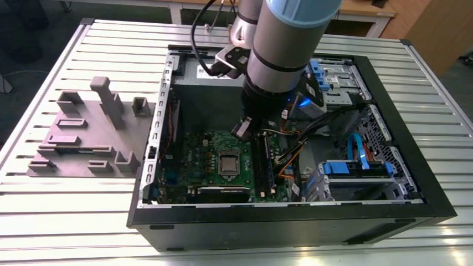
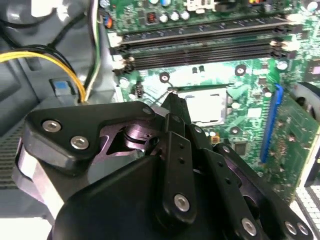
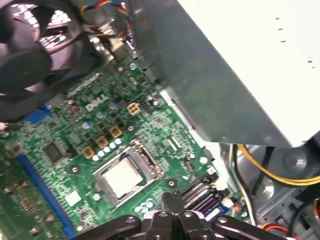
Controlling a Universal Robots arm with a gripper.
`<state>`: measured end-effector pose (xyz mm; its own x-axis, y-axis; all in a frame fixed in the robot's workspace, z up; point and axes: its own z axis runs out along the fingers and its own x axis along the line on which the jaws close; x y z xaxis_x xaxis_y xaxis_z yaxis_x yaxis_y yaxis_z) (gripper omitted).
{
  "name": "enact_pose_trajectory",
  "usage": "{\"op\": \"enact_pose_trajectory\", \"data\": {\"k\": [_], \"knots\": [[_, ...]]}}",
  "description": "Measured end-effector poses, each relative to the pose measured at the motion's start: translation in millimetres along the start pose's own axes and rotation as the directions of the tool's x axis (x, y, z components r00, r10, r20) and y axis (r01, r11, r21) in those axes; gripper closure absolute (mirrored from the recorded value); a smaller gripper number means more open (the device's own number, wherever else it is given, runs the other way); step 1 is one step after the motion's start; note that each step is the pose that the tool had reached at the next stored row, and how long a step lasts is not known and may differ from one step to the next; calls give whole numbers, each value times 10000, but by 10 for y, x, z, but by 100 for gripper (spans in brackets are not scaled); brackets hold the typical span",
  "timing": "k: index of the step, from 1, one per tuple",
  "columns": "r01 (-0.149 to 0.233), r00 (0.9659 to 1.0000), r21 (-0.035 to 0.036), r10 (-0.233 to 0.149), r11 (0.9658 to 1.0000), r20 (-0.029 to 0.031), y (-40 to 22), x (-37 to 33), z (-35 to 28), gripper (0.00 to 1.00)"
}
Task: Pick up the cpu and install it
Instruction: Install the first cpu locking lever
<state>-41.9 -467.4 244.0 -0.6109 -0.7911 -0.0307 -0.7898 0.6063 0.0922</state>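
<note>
In the exterior view, the arm [image 1: 284, 50] reaches down into the open case [image 1: 296, 221]. The gripper [image 1: 244, 131] hangs just above the board [image 1: 199, 160]. The cpu [image 1: 229, 164] lies flat in its socket frame [image 1: 229, 172] in the middle of the board. It is a little below the gripper and a bit toward the near edge of the case, with a gap between them. To the exterior view's left, a grey tray [image 1: 81, 138] with blocks sits on the table [image 1: 74, 221], well apart from the work. In the second wrist view, the gripper [image 2: 172, 107] tip points at the near corner of the cpu [image 2: 207, 106]. The chip is square, so no side is longer. The fingers seem pressed together with nothing between them, though the black body hides much of them. The memory slots [image 2: 200, 45] run just past the chip. In the first wrist view, the cpu [image 3: 122, 177] sits inside the silver frame [image 3: 145, 155]. The gripper [image 3: 172, 197] is near one corner of the frame, tips together and not holding anything. The chip already looks seated in its place.
</note>
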Motion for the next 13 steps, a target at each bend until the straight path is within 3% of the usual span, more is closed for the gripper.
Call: {"op": "enact_pose_trajectory", "data": {"k": [6,13], "knots": [[1,10000,0,-1,10000,-1,22,-131,11,89],[2,10000,-1,-2,10000,2,66,-205,35,89]]}}
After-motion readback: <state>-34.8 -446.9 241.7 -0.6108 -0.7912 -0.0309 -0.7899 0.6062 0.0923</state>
